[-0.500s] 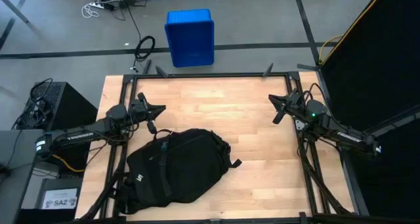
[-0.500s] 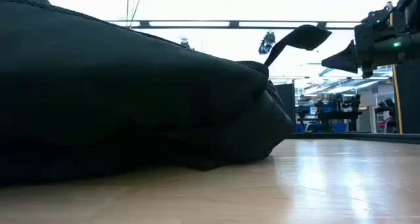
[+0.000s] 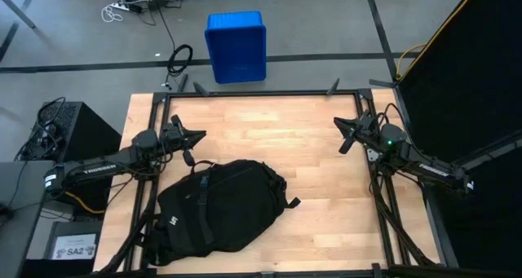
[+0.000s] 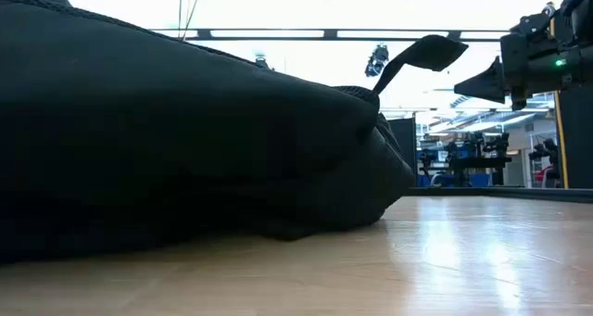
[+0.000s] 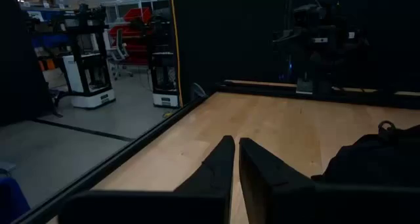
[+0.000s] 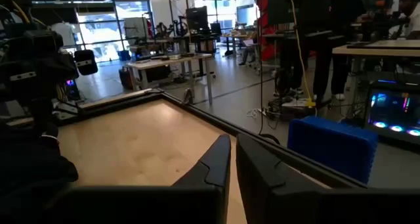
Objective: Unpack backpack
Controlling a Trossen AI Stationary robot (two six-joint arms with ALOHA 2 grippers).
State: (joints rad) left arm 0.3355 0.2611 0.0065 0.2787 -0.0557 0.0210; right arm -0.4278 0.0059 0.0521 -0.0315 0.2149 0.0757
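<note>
High view, left to right. Left gripper [image 3: 198, 134] hovers over the table's [image 3: 269, 131] left side, fingers closed together, holding nothing; it sits just beyond the backpack's [image 3: 220, 209] upper edge, apart from it. Backpack lies flat on the near-left part of the table, straps trailing off its left and right sides. Blue crate [image 3: 236, 46] stands on the floor beyond the far edge. Right gripper [image 3: 338, 122] hovers at the table's right side, fingers closed, empty, well apart from the backpack. Low view: backpack [image 4: 185, 131] fills the left, one strap [image 4: 417, 55] sticking up.
</note>
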